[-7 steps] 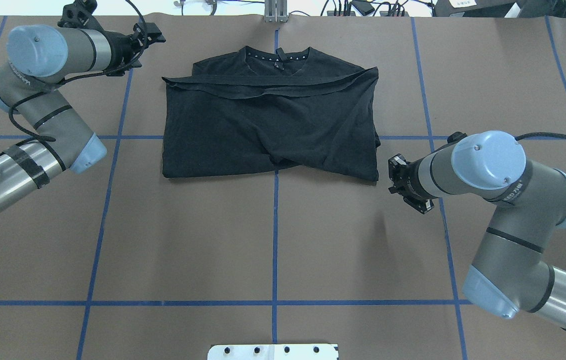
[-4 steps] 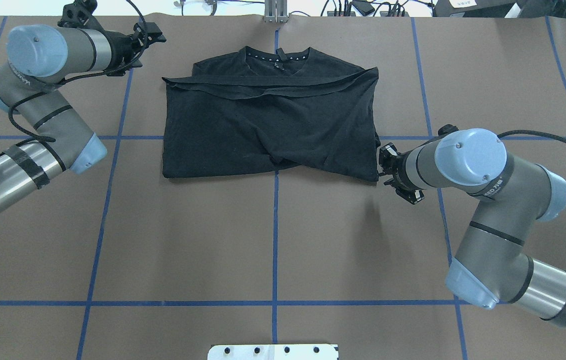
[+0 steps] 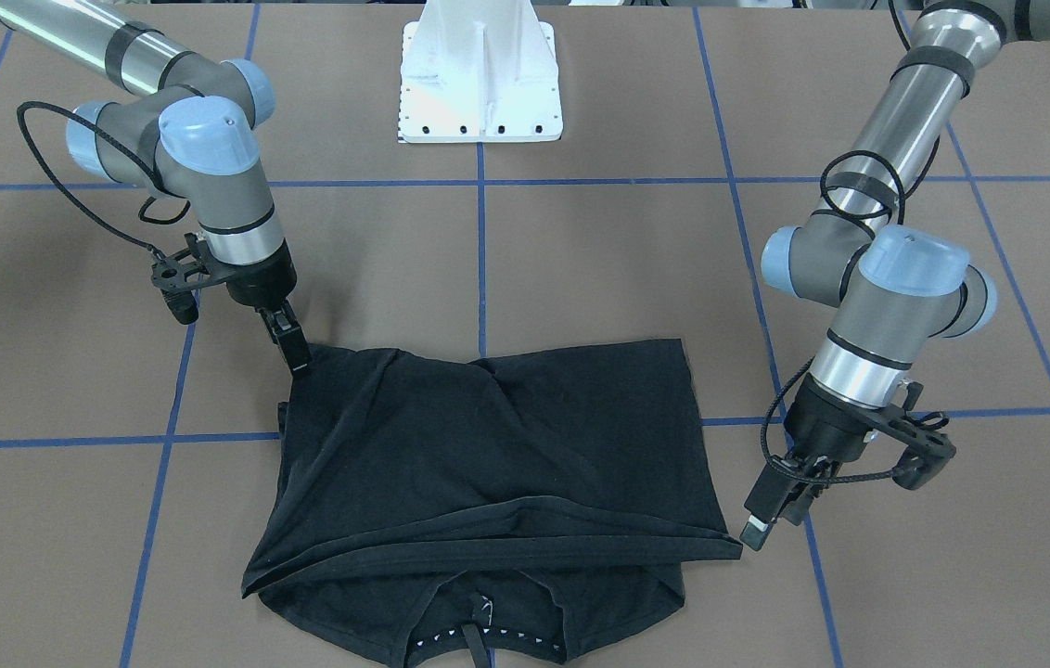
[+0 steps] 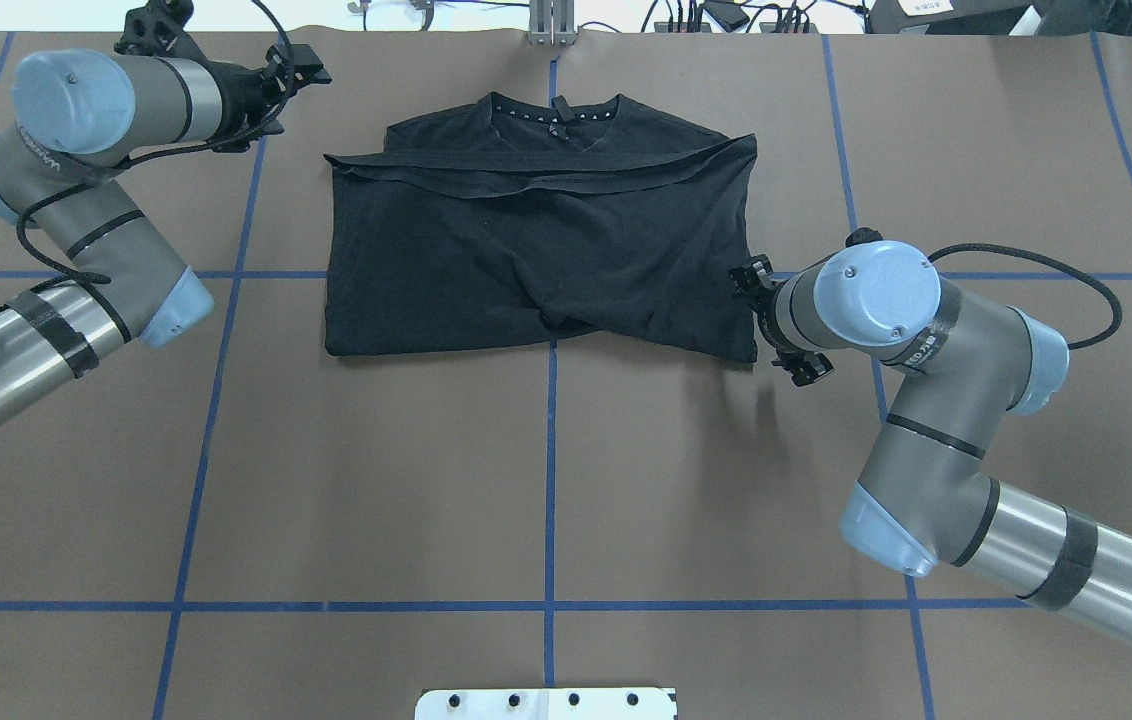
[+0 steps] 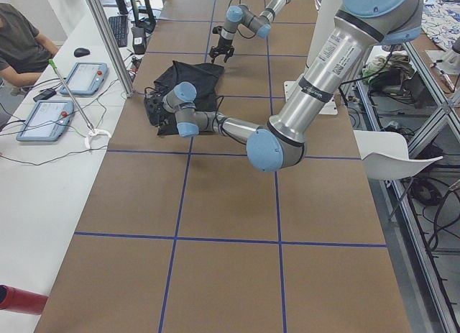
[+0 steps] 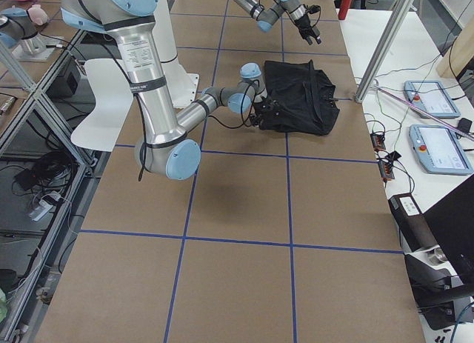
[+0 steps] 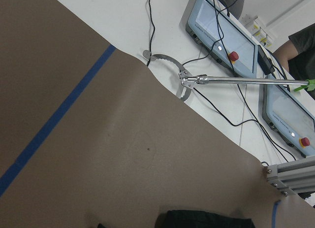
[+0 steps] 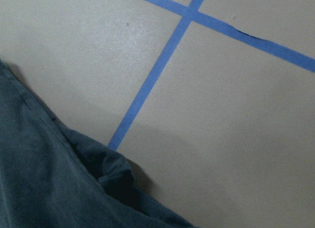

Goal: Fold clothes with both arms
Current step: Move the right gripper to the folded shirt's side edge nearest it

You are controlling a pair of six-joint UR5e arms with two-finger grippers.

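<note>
T-shirt point(image 3: 488, 455), black and partly folded, lies in the lower middle of the front-facing view with its collar point(image 3: 488, 640) at the bottom edge. It looks light, limp and layered, so I judge it will sag and slip apart unless a corner is pinched through every layer. The right gripper point(image 3: 295, 357), left of centre, points down at the shirt's upper left corner; it shows only as one thin profile, so I cannot tell from this view how its jaws stand. The left gripper point(image 3: 771, 520), lower right, hangs just beside the folded edge's corner, fingers wide open and empty.

In the overhead view the T-shirt point(image 4: 536, 250) sits upper centre on the brown table point(image 4: 546, 480). The right gripper shows here, its fingers open at the shirt's corner, while the left gripper point(image 4: 298, 72) reads as clear of the cloth, which the front view does not settle.

The left side view adds a seated person point(image 5: 21, 42) at upper left.

The right side view shows the shirt point(image 6: 304, 98) bunched thicker than it seems from above.

The left wrist camera sees mostly table and a metal pole point(image 7: 236, 80).

The right wrist camera alone shows the corner's point(image 8: 115, 171) loose, curled layers beside blue tape point(image 8: 152, 80).
</note>
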